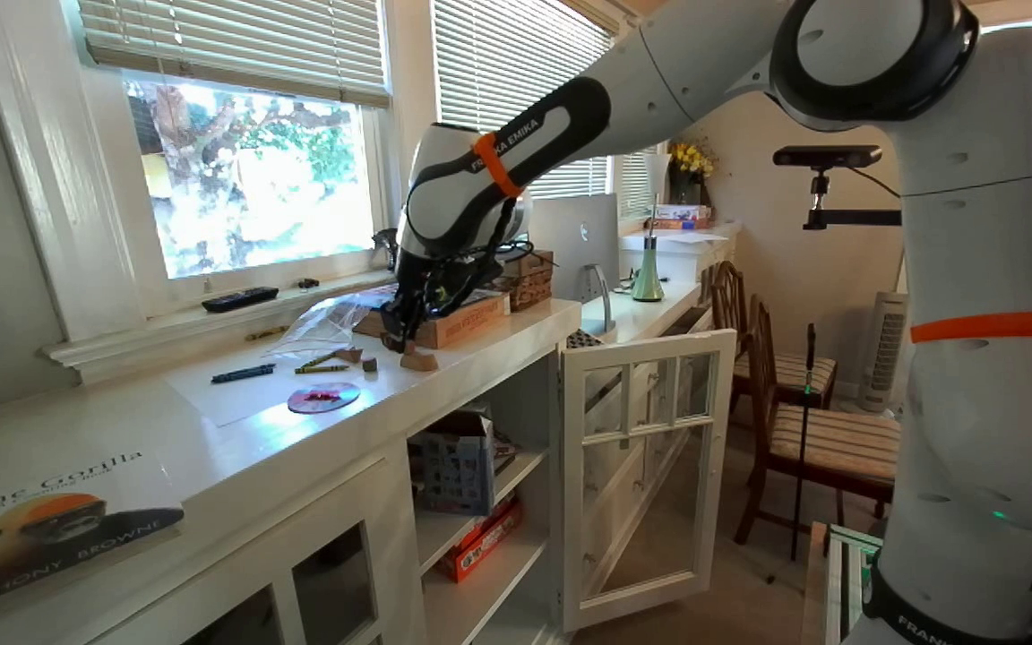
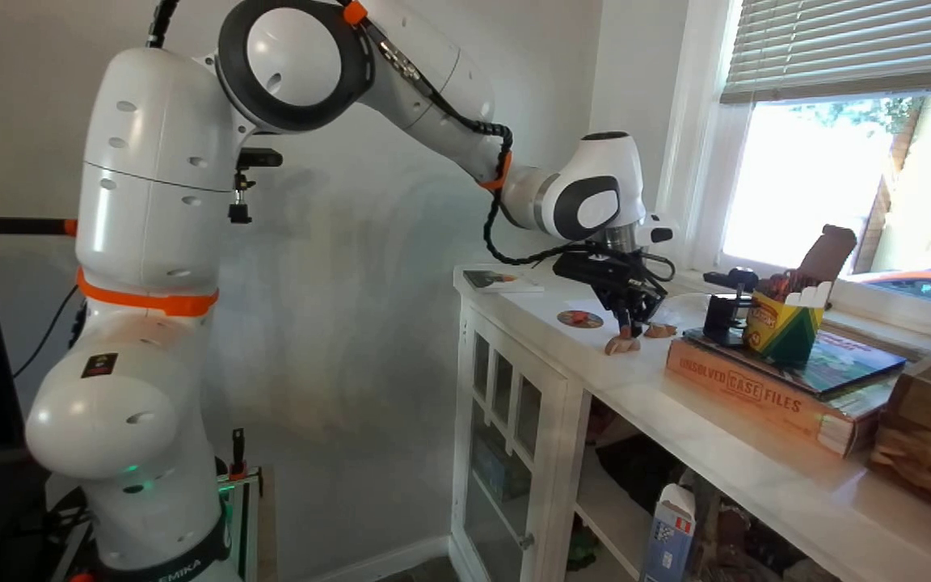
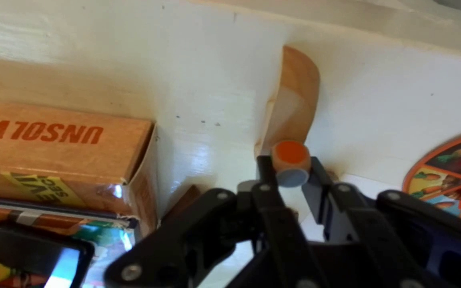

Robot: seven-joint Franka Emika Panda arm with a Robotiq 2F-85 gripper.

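Steadily, then, on this white counter (image 3: 374,100): allow for the Unsolved Case Files box (image 2: 744,388) near the work, since a sideways swing could knock it. The tool (image 3: 290,170) is drawn in to a narrow gap with something small in its grip, so a light, even squeeze should serve. Clear the picture disc (image 3: 442,180) as well. The curved wooden block (image 3: 298,88) would probably shift if nudged. The round orange-faced peg (image 3: 291,160), pinched in the jaws, overlaps the block's near end in the wrist view; whether they touch I cannot tell, so move slowly and avoid any twist
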